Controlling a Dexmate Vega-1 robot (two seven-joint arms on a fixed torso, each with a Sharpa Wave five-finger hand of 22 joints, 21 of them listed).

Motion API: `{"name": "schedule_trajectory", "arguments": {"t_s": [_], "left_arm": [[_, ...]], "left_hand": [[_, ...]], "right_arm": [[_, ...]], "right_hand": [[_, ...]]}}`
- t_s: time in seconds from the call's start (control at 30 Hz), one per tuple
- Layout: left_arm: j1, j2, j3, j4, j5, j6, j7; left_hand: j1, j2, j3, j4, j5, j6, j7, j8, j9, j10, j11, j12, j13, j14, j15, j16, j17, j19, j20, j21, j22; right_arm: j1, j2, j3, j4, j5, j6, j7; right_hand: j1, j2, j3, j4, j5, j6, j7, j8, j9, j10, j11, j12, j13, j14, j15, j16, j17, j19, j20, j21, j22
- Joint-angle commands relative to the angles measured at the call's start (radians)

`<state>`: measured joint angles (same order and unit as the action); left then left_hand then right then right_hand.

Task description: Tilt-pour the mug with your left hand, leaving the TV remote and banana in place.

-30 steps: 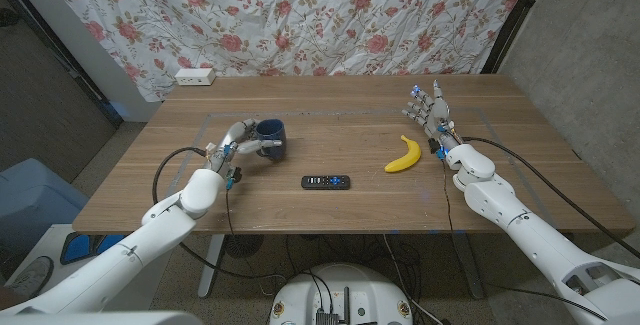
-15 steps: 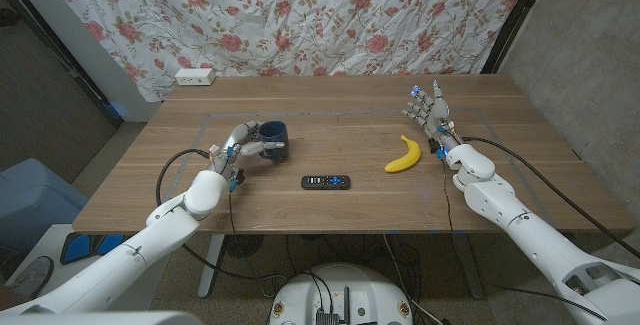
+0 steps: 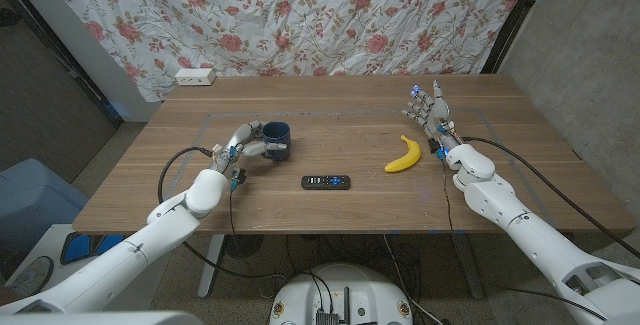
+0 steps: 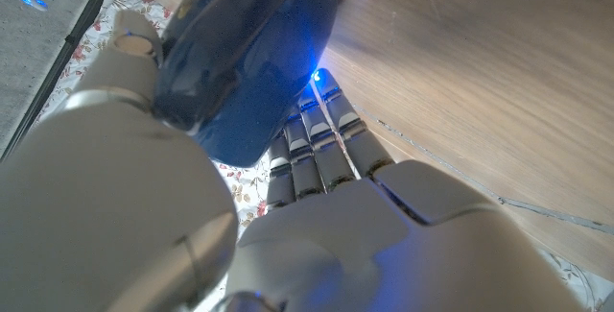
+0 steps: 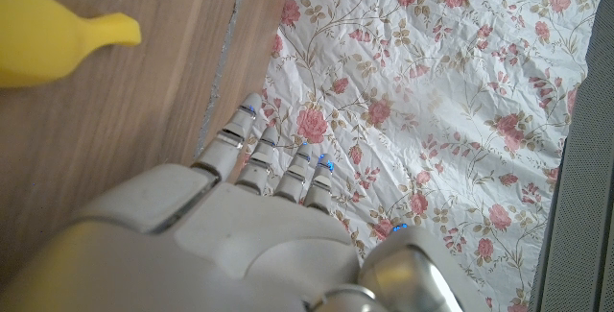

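On a wooden table (image 3: pixel 340 205), the left hand (image 3: pixel 243 141) grasps the rigid, likely slick mug (image 3: pixel 275 139) around its body; the right hand (image 3: pixel 428 108) stands released.

No text, label, brand or number could be read anywhere; the remote (image 3: pixel 326 181) at mid table showed only small pale button marks, too small to make out; the mug (image 3: pixel 275 139), left, and the banana (image 3: pixel 403 154), right, carried no visible print.

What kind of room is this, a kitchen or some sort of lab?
Probably a makeshift robot test room: a floral sheet hangs as a backdrop behind a wooden table, bare grey walls stand beside it, and a power strip lies on the table.
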<state>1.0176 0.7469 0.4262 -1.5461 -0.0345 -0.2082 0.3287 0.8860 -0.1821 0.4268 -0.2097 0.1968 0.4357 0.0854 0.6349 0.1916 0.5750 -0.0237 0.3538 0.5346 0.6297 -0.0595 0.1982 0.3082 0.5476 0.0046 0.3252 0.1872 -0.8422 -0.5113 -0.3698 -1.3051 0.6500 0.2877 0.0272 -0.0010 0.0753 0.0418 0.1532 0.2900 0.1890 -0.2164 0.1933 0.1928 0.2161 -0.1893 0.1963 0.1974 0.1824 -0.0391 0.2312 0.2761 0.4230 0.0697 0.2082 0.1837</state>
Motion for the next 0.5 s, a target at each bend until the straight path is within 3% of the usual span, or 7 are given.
{"name": "schedule_trajectory", "arguments": {"t_s": [0.03,0.23,0.5], "left_arm": [[0.001,0.012,0.006,0.001,0.004,0.004,-0.012],[0.008,0.017,0.0,-0.004,-0.001,0.01,-0.008],[0.013,0.023,-0.009,-0.009,-0.019,0.02,-0.016]], "left_hand": [[-0.056,0.257,0.048,0.033,0.006,0.063,-0.07,0.194,-0.005,0.032,-0.043,-0.025,-0.017,-0.024,-0.033,-0.014,-0.022,-0.013,0.0,-0.009,0.001],[-0.059,0.236,0.049,0.031,0.005,0.02,-0.058,0.138,-0.012,-0.014,-0.024,-0.065,-0.051,-0.081,-0.007,-0.02,-0.056,-0.073,0.021,-0.043,-0.005],[-0.059,0.216,0.032,0.033,0.001,-0.029,-0.058,0.056,-0.018,-0.07,0.0,-0.11,-0.1,-0.135,0.017,-0.015,-0.091,-0.1,0.036,-0.073,-0.01]], "right_arm": [[0.0,0.0,0.0,0.0,0.0,0.0,0.0],[0.0,0.0,0.0,0.0,0.0,0.0,0.001],[0.0,0.0,0.0,0.0,0.0,0.0,0.0]], "right_hand": [[-0.001,0.009,0.001,0.004,0.005,0.002,-0.006,0.004,0.002,0.004,-0.003,0.005,0.004,0.007,-0.051,0.006,0.002,0.004,0.002,0.006,0.005],[-0.001,0.009,0.001,0.004,0.005,0.002,-0.006,0.004,0.002,0.004,-0.004,0.005,0.004,0.006,-0.051,0.005,0.002,0.004,0.001,0.006,0.005],[-0.001,0.009,0.001,0.004,0.005,0.002,-0.006,0.004,0.002,0.004,-0.003,0.005,0.004,0.005,-0.052,0.005,0.002,0.004,0.001,0.006,0.005]]}}
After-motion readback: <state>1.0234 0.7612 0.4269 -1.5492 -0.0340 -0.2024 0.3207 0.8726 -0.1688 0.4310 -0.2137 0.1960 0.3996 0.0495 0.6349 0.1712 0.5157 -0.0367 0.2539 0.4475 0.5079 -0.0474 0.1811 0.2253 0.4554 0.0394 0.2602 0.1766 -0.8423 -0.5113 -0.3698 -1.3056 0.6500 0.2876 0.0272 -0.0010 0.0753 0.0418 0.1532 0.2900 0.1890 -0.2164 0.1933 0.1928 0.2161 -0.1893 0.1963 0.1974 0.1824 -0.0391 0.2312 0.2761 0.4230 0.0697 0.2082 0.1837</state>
